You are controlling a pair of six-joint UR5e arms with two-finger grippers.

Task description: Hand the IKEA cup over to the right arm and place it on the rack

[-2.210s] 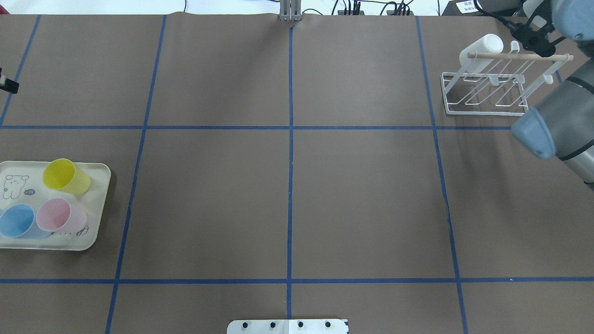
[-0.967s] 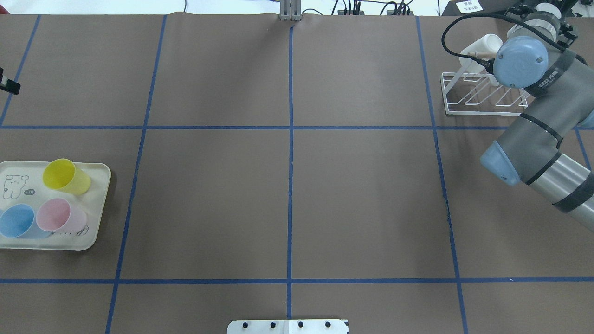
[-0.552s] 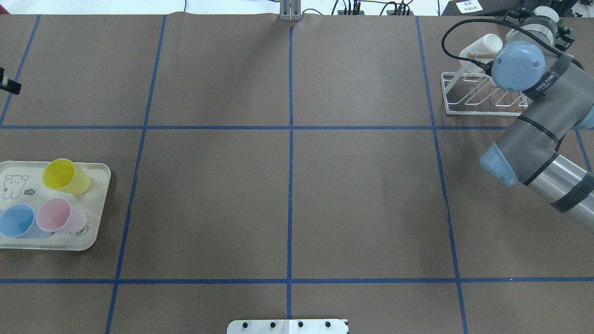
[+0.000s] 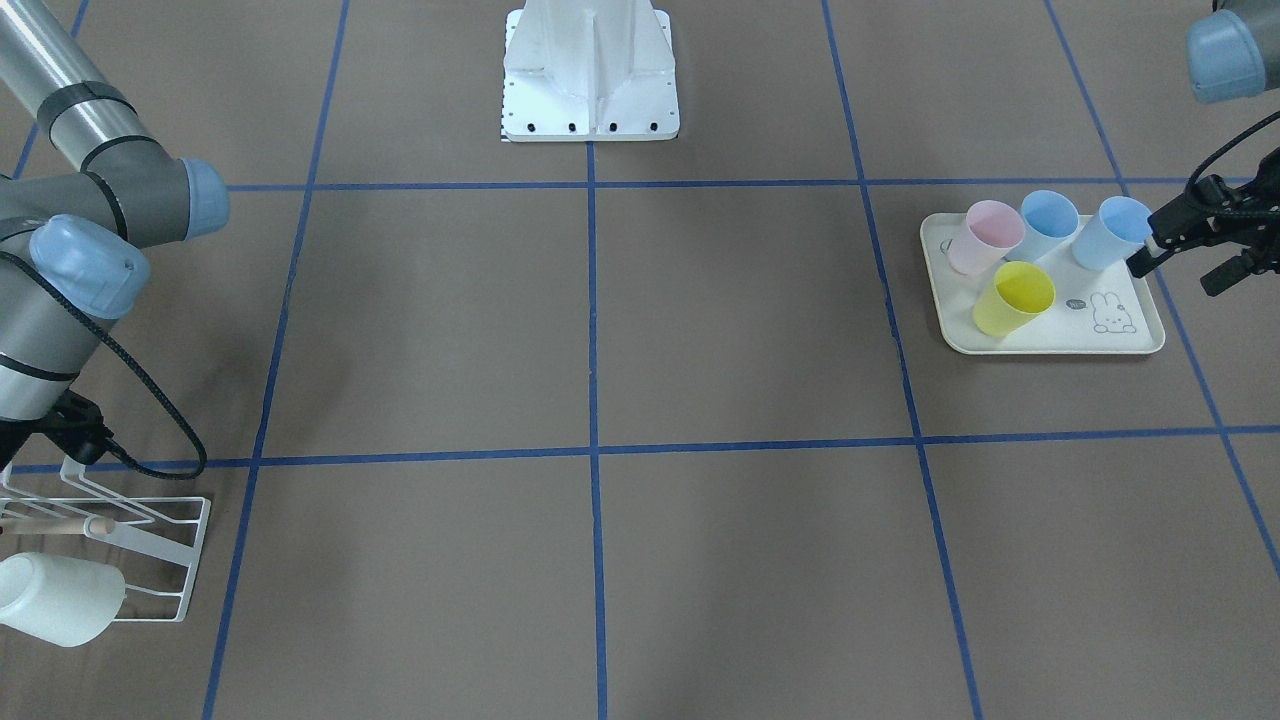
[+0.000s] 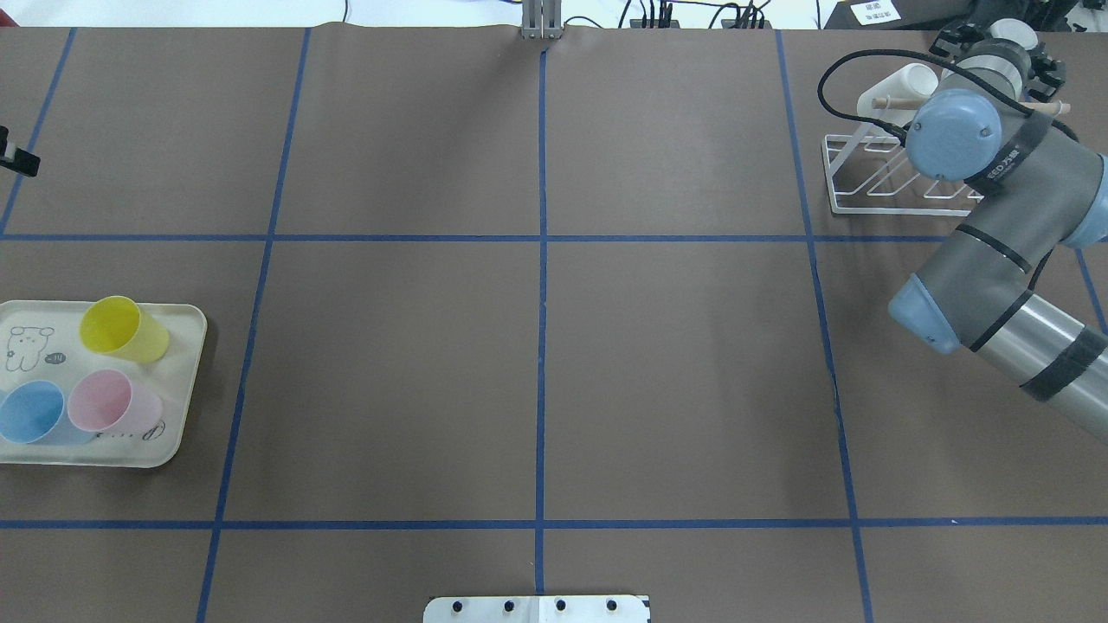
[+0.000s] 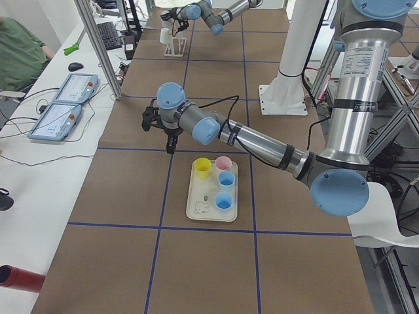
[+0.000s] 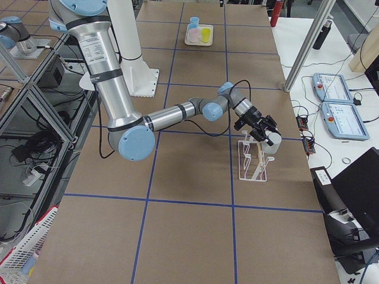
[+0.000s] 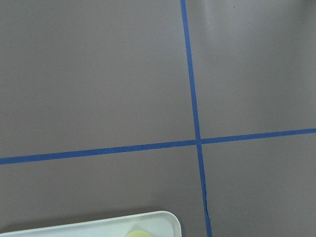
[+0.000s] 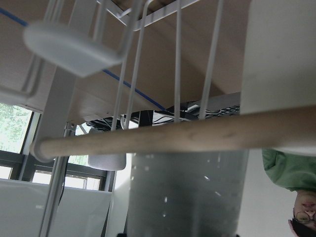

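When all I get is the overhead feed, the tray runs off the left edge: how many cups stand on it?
Observer: Four. The front-facing view shows a second blue cup on the tray, beyond the one you see.
Operator: Is anything gripping them?
Observer: No. Side view: the left gripper hangs above the table off the tray's edge farthest from the robot, nearest the yellow cup, touching nothing.
Operator: Open?
Observer: Front-facing view: its fingers stand apart, empty.

1. A brown table cover (image 5: pixel 389 372) is gridded with blue tape lines (image 5: pixel 541 346) and evenly lit.
2. In the left side view, a white bench (image 6: pixel 33 216) runs along 9 o'clock, with an aluminium post (image 6: pixel 98 46) at 11.
3. In the right wrist view, windows (image 9: pixel 12 131) show daylight at 9 o'clock.
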